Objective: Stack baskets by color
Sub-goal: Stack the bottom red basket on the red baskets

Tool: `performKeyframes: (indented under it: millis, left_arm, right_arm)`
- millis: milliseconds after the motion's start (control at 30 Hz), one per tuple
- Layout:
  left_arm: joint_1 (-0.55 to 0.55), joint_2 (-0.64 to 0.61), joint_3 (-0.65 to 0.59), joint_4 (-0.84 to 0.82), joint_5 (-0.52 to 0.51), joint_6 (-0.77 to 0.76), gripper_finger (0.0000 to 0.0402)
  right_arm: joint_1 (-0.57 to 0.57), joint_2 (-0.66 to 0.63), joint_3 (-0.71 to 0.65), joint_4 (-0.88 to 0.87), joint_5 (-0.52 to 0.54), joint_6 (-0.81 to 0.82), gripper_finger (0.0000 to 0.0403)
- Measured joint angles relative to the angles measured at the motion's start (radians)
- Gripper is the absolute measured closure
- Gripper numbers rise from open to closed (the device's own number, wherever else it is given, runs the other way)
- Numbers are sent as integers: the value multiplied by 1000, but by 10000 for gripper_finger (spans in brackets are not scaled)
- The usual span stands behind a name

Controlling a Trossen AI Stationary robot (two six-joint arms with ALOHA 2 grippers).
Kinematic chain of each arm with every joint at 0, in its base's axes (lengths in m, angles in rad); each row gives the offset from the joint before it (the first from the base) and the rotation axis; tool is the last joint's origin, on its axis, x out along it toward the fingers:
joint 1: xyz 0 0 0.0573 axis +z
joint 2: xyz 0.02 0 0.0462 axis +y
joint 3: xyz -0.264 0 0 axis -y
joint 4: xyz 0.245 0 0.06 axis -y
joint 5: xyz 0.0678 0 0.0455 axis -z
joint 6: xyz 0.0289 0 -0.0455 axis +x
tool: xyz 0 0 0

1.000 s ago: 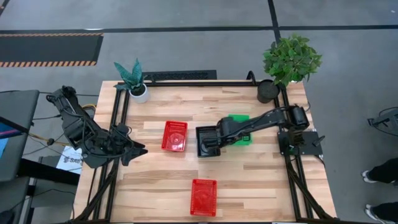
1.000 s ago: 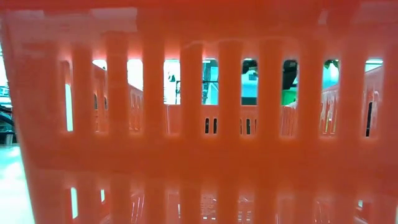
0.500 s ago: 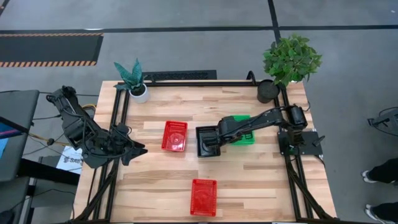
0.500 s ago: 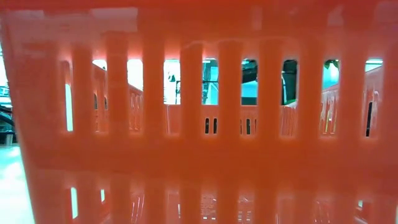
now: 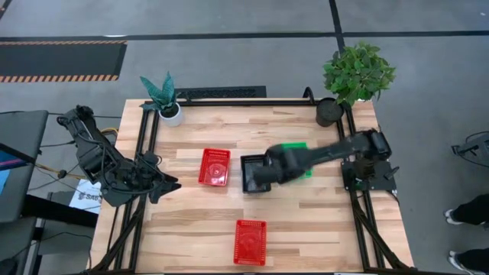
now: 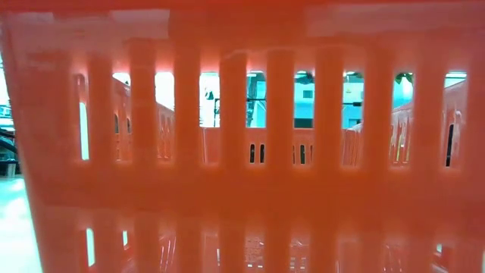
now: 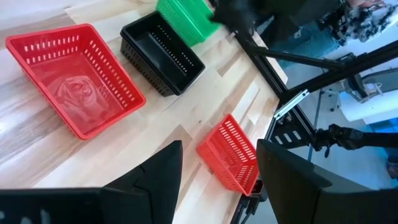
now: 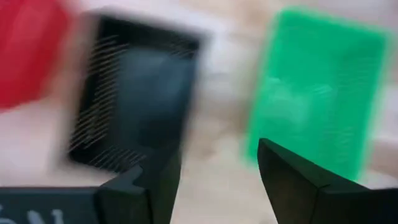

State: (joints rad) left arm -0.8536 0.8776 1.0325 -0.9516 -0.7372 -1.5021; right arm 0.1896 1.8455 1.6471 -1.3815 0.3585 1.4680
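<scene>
A red basket (image 6: 242,189) stands right against the lens and fills nearly the whole low view. Its slotted wall shows as upright bars with narrow gaps. Through the gaps the basket's far wall shows, with small slots of its own, and beyond it bright, bluish shapes, perhaps the room.

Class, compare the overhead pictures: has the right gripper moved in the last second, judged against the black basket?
Yes. The right gripper was over the black basket near its front edge; now it has risen a little, still over the black basket, fingers open.
</scene>
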Motion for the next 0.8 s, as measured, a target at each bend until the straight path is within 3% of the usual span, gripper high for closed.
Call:
performKeyframes:
  millis: [167,400,633,800]
  left_arm:
    - [0,0,0,-1,0,0,209]
    - [0,0,0,-1,8,11,209]
    - [0,-1,0,-2,17,27,209]
    - [0,-1,0,-2,17,28,209]
  right_arm:
    - [167,-7,31,205,-16,123,170]
    - [366,91,29,487,-6,314,176]
    - [440,180,29,515,-41,455,177]
    - [442,221,31,606,-67,466,177]
